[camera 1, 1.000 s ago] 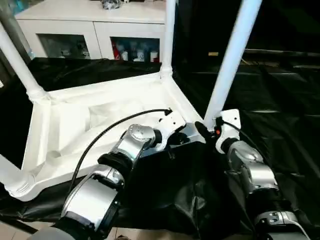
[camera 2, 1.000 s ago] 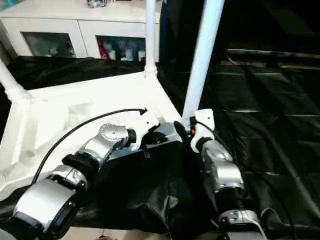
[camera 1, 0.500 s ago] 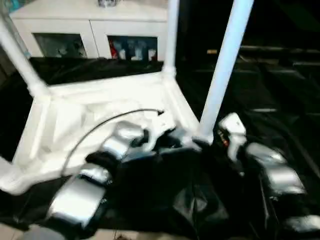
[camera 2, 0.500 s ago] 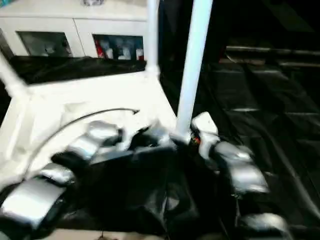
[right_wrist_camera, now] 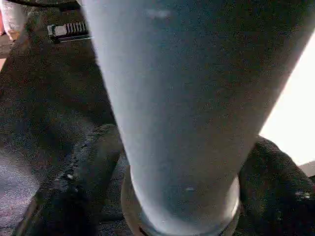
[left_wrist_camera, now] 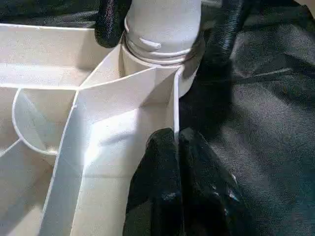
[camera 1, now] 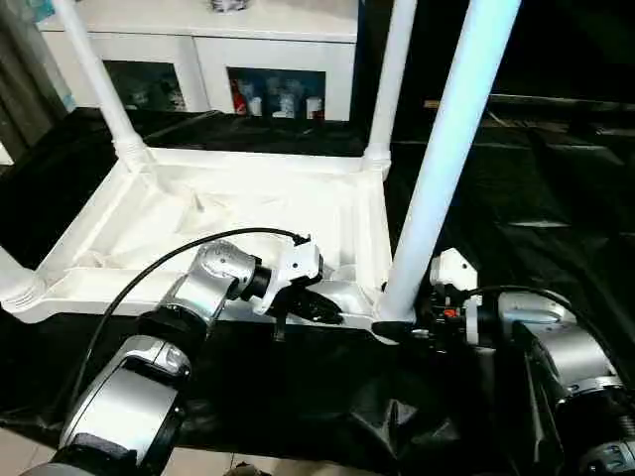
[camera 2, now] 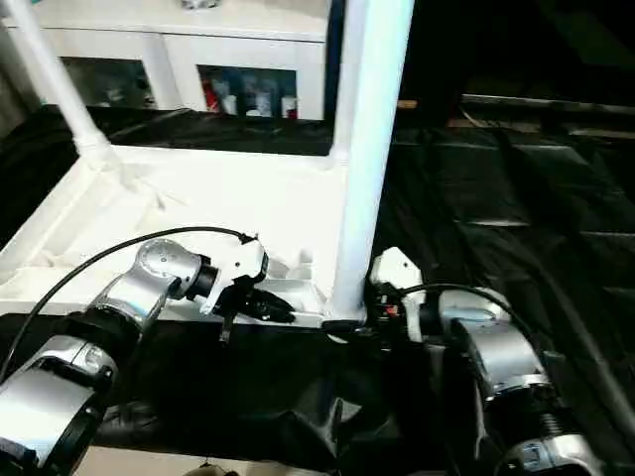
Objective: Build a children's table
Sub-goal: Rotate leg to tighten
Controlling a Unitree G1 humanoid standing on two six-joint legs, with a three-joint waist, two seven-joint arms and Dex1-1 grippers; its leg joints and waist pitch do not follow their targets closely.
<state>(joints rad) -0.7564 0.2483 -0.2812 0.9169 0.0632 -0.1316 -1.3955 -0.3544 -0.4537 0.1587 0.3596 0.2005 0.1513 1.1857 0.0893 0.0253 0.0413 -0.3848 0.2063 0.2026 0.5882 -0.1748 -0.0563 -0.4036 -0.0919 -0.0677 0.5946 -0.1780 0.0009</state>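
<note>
While the left gripper [left_wrist_camera: 176, 147] has its black fingers [left_wrist_camera: 152, 177] pressed together on the thin upright rim of the tabletop [camera 1: 228, 213], the right gripper [right_wrist_camera: 177, 196] has its fingers [right_wrist_camera: 81, 182] spread wide, one on each side of the near-right leg [camera 1: 446, 149] at its base. In the left wrist view those two fingers flank the leg just above its collar; whether they press on it or only stand beside it cannot be told.

That leg stands nearly upright in the corner socket [left_wrist_camera: 157, 56] nearest the robot's right, its long axis running up out of the head views with a slight lean. Three more legs rise from other corners: far right [camera 1: 395, 74], far left [camera 1: 99, 74], and near left [camera 1: 12, 278], where little but the base shows.

Lying upside down on the black-covered counter [camera 1: 516, 198], the tabletop turns its ribbed underside up, long sides running across the robot's front. A white cabinet [camera 1: 208, 30] stands behind.
</note>
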